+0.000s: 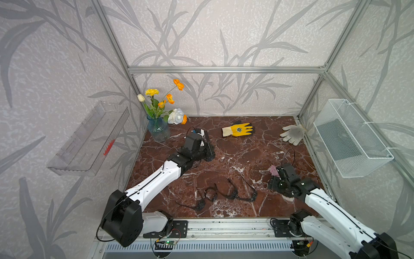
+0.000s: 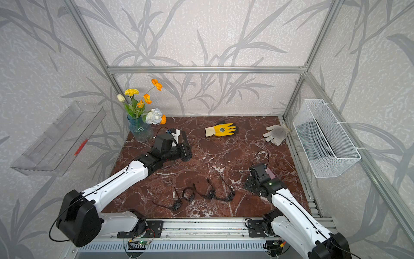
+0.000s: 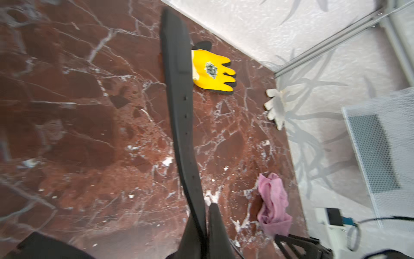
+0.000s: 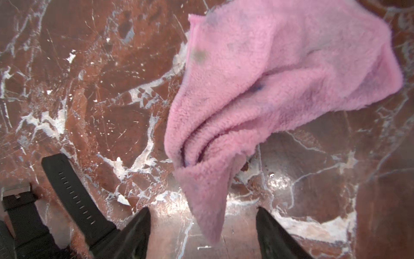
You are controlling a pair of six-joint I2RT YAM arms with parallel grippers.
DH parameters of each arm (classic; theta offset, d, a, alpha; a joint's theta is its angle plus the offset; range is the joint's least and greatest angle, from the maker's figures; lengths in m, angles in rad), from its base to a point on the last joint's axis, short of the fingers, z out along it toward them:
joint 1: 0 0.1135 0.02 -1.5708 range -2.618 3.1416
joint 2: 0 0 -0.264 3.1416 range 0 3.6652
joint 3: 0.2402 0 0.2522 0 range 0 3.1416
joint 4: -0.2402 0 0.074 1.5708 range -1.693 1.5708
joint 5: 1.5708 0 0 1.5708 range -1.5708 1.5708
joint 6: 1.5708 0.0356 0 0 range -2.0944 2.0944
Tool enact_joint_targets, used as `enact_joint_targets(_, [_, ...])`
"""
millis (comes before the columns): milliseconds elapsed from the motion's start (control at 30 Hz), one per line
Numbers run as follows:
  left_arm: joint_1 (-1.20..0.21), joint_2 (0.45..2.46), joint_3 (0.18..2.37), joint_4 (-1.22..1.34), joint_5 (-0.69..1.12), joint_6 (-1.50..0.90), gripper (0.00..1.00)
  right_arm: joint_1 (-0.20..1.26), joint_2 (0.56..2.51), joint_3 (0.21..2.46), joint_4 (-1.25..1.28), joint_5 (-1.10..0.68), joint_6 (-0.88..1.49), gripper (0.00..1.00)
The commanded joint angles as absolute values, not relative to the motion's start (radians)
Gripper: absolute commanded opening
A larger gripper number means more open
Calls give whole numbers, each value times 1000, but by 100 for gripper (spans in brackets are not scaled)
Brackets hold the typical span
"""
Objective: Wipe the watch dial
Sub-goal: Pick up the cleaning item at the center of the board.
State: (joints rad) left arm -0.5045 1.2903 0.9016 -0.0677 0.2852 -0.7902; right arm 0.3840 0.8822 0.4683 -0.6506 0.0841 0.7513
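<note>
Black watch strap (image 3: 179, 101) runs through the left wrist view. Its near end is clamped between the closed fingers of the left end effector (image 3: 205, 224). The dial of this watch is hidden. Beyond the strap, on the red-brown marble desk (image 3: 78, 112), lie a yellow glove (image 3: 212, 69), a grey glove (image 3: 274, 107) and a crumpled pink cloth (image 3: 273, 201).

Right wrist view: the right end effector (image 4: 202, 210) has its fingers apart and grips nothing. The pink cloth (image 4: 268, 78) lies bunched on the desk. One corner reaches into the gap between the fingers and does not visibly touch either. Straps of the loose watches (image 4: 74, 197) lie flat just beside.

In both top views the left end effector (image 1: 205, 144) (image 2: 184, 145) sits toward the far-left corner of the desk, near a vase of flowers (image 1: 159, 130). The watch strap (image 1: 207, 134) (image 2: 184, 135) stands up from it. The right end effector is low near the right edge, with the pink cloth (image 1: 273, 170) just beside it. The loose watches (image 1: 233, 194) (image 2: 210, 194) lie along the middle of the front edge. The yellow glove (image 1: 238, 129) lies by the far edge and the grey glove (image 1: 293, 133) in the far-right corner.
</note>
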Motion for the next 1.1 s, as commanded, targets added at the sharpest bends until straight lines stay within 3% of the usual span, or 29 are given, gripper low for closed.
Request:
enact_joint_targets(0, [-502, 1266, 859, 124, 460, -941, 0, 380, 884, 437, -553, 71, 755, 65])
enact_joint_targets(333, [-499, 1280, 805, 208, 536, -1221, 0, 377, 846, 459, -486, 33, 612, 0])
enact_joint_targets(800, [-485, 1433, 829, 470, 624, -1445, 0, 379, 778, 666, -562, -148, 452, 0])
enact_joint_targets(1067, [-484, 1534, 902, 542, 652, -1442, 0, 383, 833, 837, -586, -305, 353, 0])
